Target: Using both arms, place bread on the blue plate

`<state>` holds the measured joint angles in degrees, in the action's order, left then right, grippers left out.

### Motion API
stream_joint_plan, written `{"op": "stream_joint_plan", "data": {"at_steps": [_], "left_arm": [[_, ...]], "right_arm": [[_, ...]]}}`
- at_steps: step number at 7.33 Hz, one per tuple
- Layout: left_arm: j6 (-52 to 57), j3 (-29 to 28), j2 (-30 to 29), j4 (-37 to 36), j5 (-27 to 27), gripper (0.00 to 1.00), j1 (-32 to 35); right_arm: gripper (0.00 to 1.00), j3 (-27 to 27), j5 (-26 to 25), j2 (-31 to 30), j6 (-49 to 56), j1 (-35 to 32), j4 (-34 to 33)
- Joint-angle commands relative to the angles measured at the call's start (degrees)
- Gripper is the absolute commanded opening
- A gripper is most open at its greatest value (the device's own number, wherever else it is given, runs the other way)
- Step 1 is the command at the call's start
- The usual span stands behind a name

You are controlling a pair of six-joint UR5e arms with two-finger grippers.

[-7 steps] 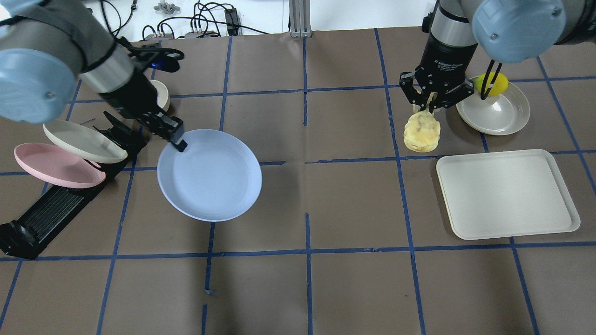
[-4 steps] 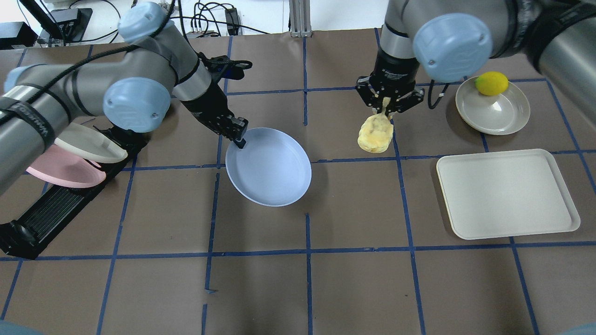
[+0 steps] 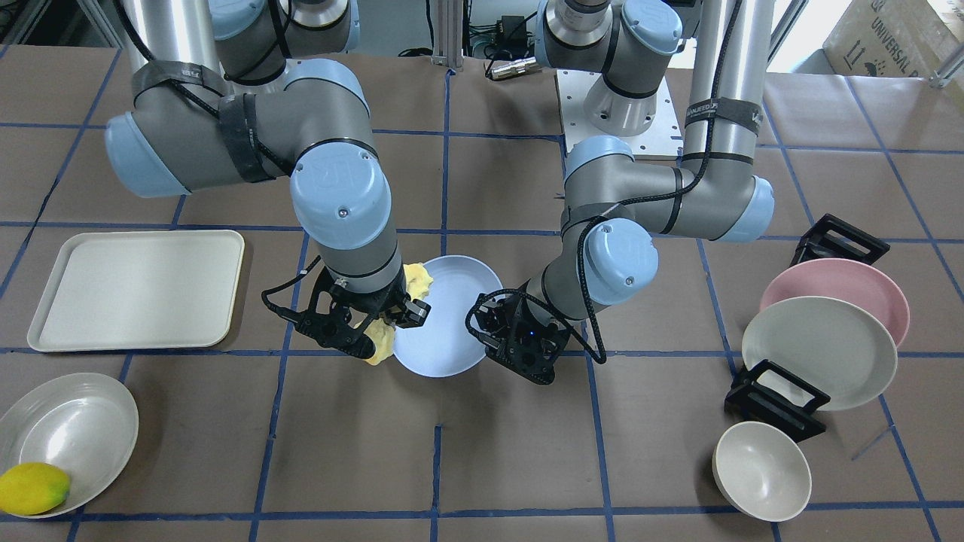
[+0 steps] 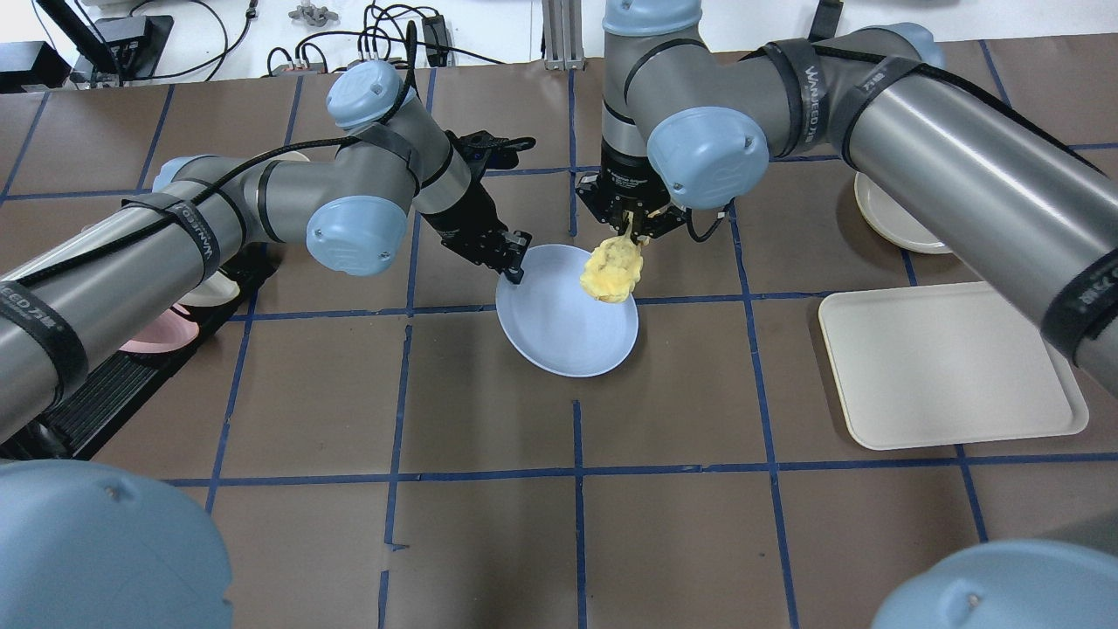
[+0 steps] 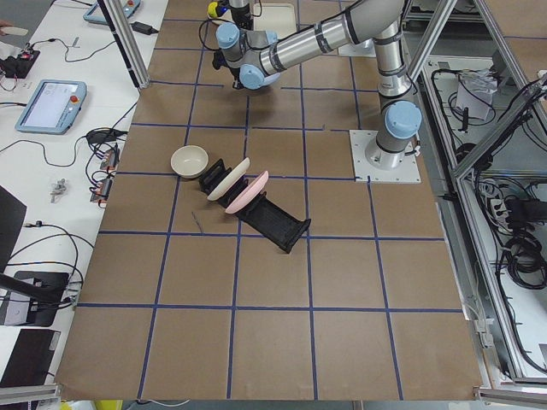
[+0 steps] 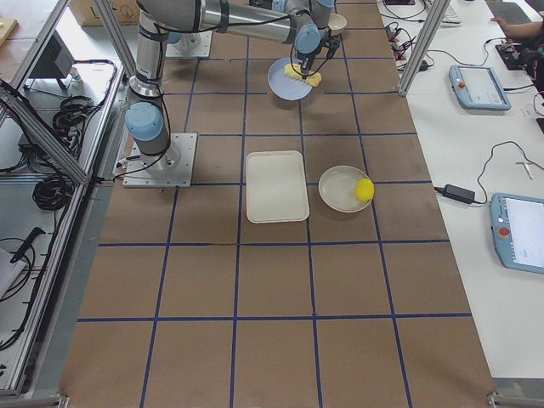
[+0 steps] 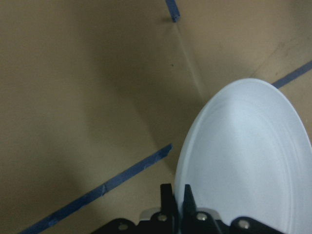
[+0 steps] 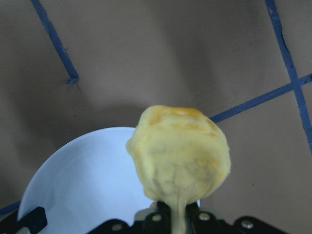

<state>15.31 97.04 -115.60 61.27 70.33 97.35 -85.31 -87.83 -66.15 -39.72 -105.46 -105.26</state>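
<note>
The blue plate (image 4: 563, 328) is near the table's middle, tilted, with my left gripper (image 4: 514, 269) shut on its far-left rim. The plate also shows in the front view (image 3: 444, 335) and in the left wrist view (image 7: 243, 161), where the gripper (image 7: 176, 197) pinches its edge. My right gripper (image 4: 631, 229) is shut on the middle of the bread (image 4: 611, 273). The pale-yellow loaf hangs down over the plate's far-right rim. In the right wrist view the bread (image 8: 178, 156) dangles from the gripper (image 8: 178, 214) above the plate (image 8: 83, 190).
A white tray (image 4: 948, 362) lies on the right. A cream plate (image 3: 68, 429) holds a lemon (image 3: 34, 488). On the left, a black rack (image 4: 113, 393) holds a pink plate (image 3: 836, 282) and a cream plate (image 3: 821, 350). A bowl (image 3: 761, 470) stands beside it.
Both arms have moved toward the table's middle. The left one carried the blue plate to the right, the right one carried the bread to the left, and the bread now hangs over the plate's rim.
</note>
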Motion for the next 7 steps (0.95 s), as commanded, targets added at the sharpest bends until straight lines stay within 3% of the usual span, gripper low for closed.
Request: {"op": "stream_joint_plan", "data": {"at_steps": [1,3,5,6,7], "left_arm": [[-0.6,-0.8,1.4,0.3,1.5,1.0,-0.1],[-0.5,-0.6,4.8,0.7,6.6,1.0,-0.9],[0.1,-1.0,9.1,5.9,15.5,1.0,-2.7],[0.2,-1.5,11.7,10.7,16.2,1.0,-5.5],[0.3,-2.4,14.3,15.5,22.0,1.0,-7.3]], "right_arm": [[0.14,0.0,0.0,0.2,-2.3,-0.4,-0.4],[0.23,0.0,0.3,0.2,-4.4,-0.5,-0.4],[0.34,-0.1,3.6,0.3,-10.3,-0.5,-0.5],[0.99,0.0,3.0,0.1,-12.5,-0.4,-0.7],[1.0,-0.1,4.4,0.1,-12.8,-0.5,-0.8]]}}
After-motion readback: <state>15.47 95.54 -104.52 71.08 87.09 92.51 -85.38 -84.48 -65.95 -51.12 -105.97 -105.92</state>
